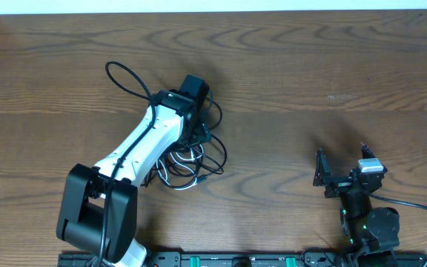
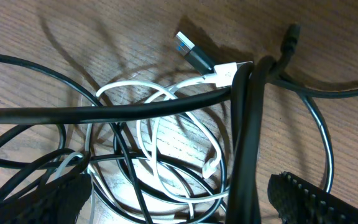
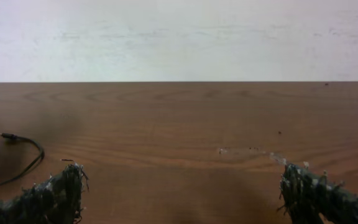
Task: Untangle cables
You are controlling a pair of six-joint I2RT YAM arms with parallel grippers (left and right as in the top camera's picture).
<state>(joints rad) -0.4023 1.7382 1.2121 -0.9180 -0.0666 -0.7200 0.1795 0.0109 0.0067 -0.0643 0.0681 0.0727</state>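
**Q:** What lies on the left side of the table?

**A:** A wooden table (image 1: 310,59), seen from above. Left of centre sits a heap of cables (image 1: 191,159): thin black cords looped around a white cable (image 2: 129,84). The white left arm reaches from its base at the near edge, slanting away and to the right over the heap.

**Q:** How does the left end effector stand to the heap?

**A:** The left end effector (image 2: 179,185) hangs right above it, pointing down, fingers spread wide and holding nothing. In its wrist view a crossing black cord (image 2: 135,112) runs left to right across the gap between the fingers. An upright black cord (image 2: 247,143) runs away from the camera, just inside the right finger. The white cable coils beneath both. It ends in a white connector next to a black USB plug (image 2: 191,53) at the far side.

**Q:** And on the right?

**A:** The right end effector (image 1: 345,165) hangs well above the right side of the table, well apart from the heap. Its fingers are also spread wide and empty, facing across bare wood. Only a black cord end (image 3: 23,140) shows at the left edge of its view.

**Q:** Which arm is placed to act?

**A:** The left, in my judgement, since the heap lies straight below it. The crossing black cord lies along the line the fingers close on, so it would pinch poorly. The upright black cord lies across that line and looks the better catch. The right arm would have to travel left to help.
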